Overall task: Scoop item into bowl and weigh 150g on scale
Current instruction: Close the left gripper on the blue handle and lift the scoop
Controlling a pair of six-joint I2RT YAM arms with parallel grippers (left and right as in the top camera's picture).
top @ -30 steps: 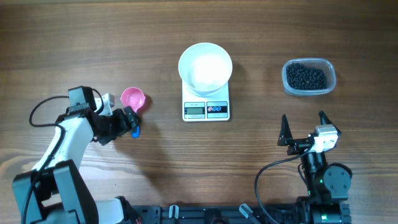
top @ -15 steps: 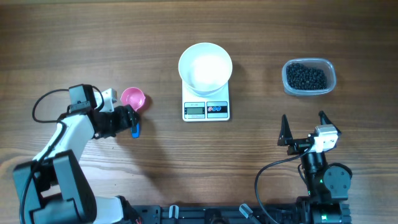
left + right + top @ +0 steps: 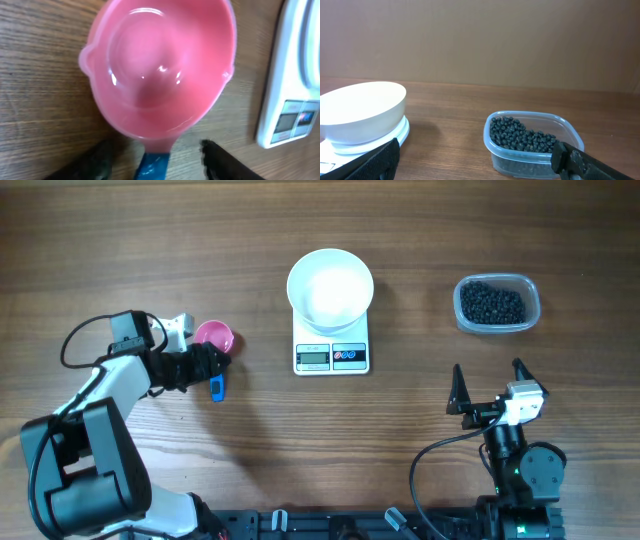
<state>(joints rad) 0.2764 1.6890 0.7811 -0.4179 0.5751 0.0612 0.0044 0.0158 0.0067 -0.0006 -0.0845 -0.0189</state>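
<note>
A pink scoop (image 3: 214, 337) with a blue handle (image 3: 218, 388) lies on the table left of the scale (image 3: 331, 357). My left gripper (image 3: 208, 365) straddles that handle. In the left wrist view the scoop (image 3: 160, 65) fills the frame and the gripper (image 3: 156, 160) is open, with a gap on each side of the handle (image 3: 152, 167). The white bowl (image 3: 330, 287) sits on the scale and looks empty. The item (image 3: 491, 304), small black beads, fills a clear tub at the right. My right gripper (image 3: 488, 385) is open and holds nothing, well short of the item (image 3: 517, 135).
The clear tub (image 3: 532, 308) stands at the back right, about level with the bowl (image 3: 362, 107). The scale's edge (image 3: 287, 100) lies close to the right of the scoop. The left arm's cable loops over the table at the far left.
My left gripper has swung up and in along the scoop's handle, and its jaws have narrowed around the handle. The right arm has not moved.
</note>
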